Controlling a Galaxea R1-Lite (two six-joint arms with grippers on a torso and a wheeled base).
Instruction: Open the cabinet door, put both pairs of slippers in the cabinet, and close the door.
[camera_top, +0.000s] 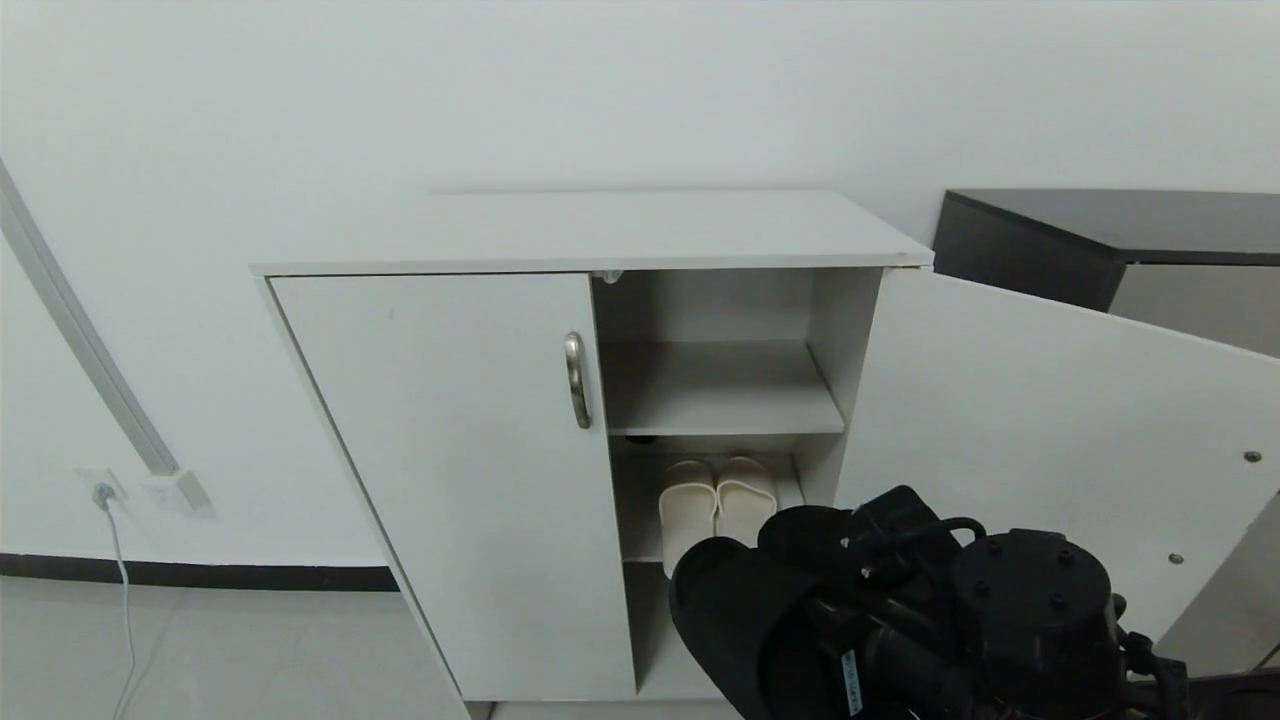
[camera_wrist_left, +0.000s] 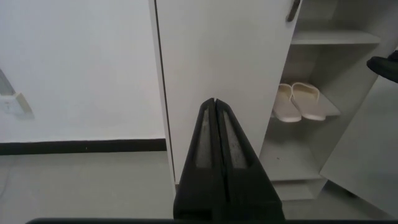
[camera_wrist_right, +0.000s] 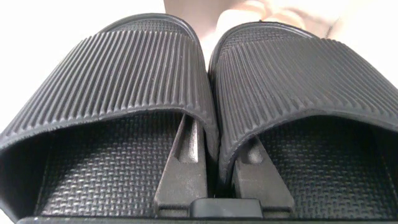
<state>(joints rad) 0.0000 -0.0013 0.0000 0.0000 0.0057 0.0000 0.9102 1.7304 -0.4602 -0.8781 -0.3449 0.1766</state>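
The matte black right arm (camera_top: 1000, 640) carries a round screw-studded joint cap (camera_top: 1030, 590) back from the hand, a thin black cable (camera_top: 962, 523) looping beside that and a small white label (camera_top: 851, 685) nearer the hand, while the left gripper (camera_wrist_left: 214, 106) has two tapering black fingers (camera_wrist_left: 202, 146) with grey faces

Cabinet (camera_top: 600, 232): right door (camera_top: 1050, 420) open, left shut.
White slippers (camera_top: 716, 500): inside the cabinet, frame centre.
Black slippers (camera_top: 725, 620): lower centre.
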